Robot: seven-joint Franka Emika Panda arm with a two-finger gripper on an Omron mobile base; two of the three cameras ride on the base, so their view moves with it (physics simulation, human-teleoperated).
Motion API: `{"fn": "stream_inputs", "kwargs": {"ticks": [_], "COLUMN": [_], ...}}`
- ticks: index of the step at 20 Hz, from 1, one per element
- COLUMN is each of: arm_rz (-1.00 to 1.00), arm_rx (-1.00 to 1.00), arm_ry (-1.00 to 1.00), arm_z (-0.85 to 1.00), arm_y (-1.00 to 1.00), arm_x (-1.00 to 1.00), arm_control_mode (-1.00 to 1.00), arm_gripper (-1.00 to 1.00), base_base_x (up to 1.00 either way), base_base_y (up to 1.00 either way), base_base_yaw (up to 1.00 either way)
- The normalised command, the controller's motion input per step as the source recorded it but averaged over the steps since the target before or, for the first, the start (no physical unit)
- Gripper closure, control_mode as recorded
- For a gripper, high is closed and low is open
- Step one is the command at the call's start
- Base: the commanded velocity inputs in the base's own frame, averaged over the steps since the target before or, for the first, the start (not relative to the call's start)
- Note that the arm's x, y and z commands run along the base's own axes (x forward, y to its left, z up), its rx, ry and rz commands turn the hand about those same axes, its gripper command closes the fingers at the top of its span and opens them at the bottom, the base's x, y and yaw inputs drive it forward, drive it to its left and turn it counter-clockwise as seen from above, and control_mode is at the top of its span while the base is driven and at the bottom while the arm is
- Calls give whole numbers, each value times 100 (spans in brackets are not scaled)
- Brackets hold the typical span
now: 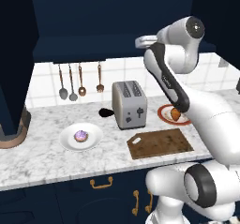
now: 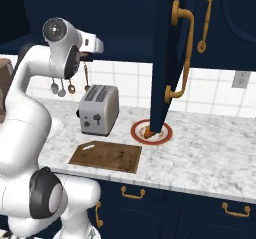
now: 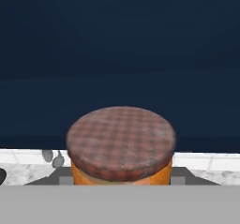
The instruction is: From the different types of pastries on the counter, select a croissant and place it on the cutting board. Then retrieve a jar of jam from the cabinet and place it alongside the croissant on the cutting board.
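The jar of jam (image 3: 121,138), orange with a brown checked lid, sits close up in the hand view. My gripper (image 3: 120,178) is shut on it, with a dark finger showing on each side. The hand (image 1: 144,42) is raised high in front of the navy cabinet (image 1: 93,17), above the toaster. The croissant (image 1: 175,114) lies on the red-rimmed plate (image 1: 164,116); in the right base view the croissant (image 2: 147,131) peeks out beside the open cabinet door. The dark brown cutting board (image 1: 160,143) lies bare near the counter's (image 1: 42,160) front edge. A purple-frosted pastry (image 1: 81,135) rests on a white plate.
A silver toaster (image 1: 129,104) stands behind the board. An open navy cabinet door (image 2: 170,53) with a brass handle hangs over the red-rimmed plate (image 2: 162,134). Utensils (image 1: 71,82) hang on the tiled wall. Navy drawers with brass handles (image 1: 101,183) run below the counter.
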Motion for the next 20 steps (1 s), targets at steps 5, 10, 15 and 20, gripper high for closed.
{"fn": "stream_inputs", "kwargs": {"ticks": [5,10,15,20], "arm_rz": [16,21,21,19], "arm_rx": [1,0,0,-5], "arm_ry": [0,0,2,3], "arm_z": [18,0,-3,-46], "arm_y": [-8,0,10,24], "arm_x": [-100,-100,-92,-13], "arm_control_mode": [-100,-100,-100,-100], "arm_gripper": [100,100,100,100], "base_base_x": [0,0,0,0], "base_base_y": [0,0,0,0], "base_base_yaw": [0,0,0,0]}}
